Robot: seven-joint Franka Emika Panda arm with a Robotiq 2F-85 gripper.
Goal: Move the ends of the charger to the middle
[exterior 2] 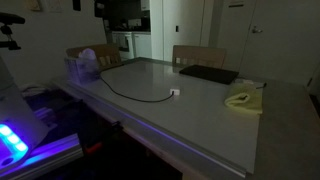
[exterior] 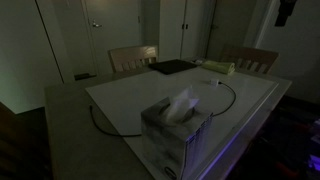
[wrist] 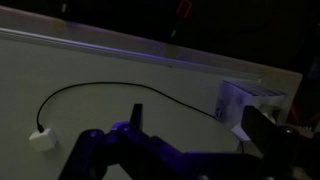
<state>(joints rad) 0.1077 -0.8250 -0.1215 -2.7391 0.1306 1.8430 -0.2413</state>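
Note:
The charger [exterior: 232, 97] is a thin black cable lying in a wide curve on the white table [exterior: 120, 95]. Its whitish plug end [exterior: 213, 82] lies toward the far side. It also shows in an exterior view [exterior 2: 175, 94] and in the wrist view [wrist: 42, 138]. The dark end [exterior: 90, 105] lies near the table's edge, beside the tissue box. My gripper [wrist: 200, 125] is open and empty. It hangs well above the table, over the cable [wrist: 100, 86], touching nothing.
A tissue box [exterior: 175, 122] stands on the table by the cable's dark end, also in the wrist view [wrist: 245, 100]. A flat black pad [exterior 2: 208, 74] and a yellowish cloth [exterior 2: 243, 100] lie at the far end. Chairs [exterior: 133, 57] stand behind the table. The room is dim.

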